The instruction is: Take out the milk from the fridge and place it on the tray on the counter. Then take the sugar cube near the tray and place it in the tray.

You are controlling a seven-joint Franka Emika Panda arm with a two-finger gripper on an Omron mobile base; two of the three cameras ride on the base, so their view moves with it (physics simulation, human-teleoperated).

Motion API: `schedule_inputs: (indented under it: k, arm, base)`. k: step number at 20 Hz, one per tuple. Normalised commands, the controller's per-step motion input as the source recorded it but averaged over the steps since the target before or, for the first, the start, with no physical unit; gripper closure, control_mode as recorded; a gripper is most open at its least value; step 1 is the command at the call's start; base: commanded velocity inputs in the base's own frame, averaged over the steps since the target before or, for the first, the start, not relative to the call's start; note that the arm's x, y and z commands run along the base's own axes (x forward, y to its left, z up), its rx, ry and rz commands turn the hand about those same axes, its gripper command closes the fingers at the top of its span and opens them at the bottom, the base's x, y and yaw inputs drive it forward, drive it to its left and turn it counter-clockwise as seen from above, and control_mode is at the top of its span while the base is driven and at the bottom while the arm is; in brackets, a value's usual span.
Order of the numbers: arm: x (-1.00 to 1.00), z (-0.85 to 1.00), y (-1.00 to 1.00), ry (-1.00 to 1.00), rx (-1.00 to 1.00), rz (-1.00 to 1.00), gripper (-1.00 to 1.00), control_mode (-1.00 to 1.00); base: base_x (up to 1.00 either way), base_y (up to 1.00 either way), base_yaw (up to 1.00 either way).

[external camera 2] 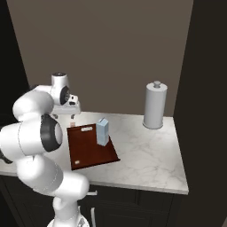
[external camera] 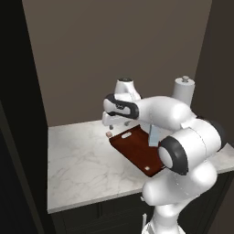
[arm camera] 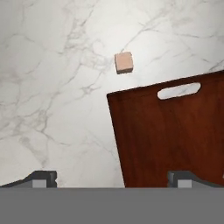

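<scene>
Your gripper (arm camera: pixel 111 178) hovers above the tray's (arm camera: pixel 175 140) end, jaws spread wide, holding nothing.
The sugar cube (arm camera: pixel 124 62) lies on the counter (arm camera: pixel 52 109) just beside the tray; 1 milk (external camera 2: pixel 103 131) carton stands upright on it.
</scene>
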Motion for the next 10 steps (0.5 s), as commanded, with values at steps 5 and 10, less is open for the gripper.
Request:
schedule_inputs:
  k: [5, 10]
  arm:
    - [0.33, -0.26, 0.19, 0.0, -0.05, 0.0, -1.0, -1.0]
    - [0.34, -0.26, 0.13, 0.02, -0.04, -0.01, -1.0, -1.0]
  base:
    - [0.0, 0.0, 0.0]
    - [0.0, 0.0, 0.0]
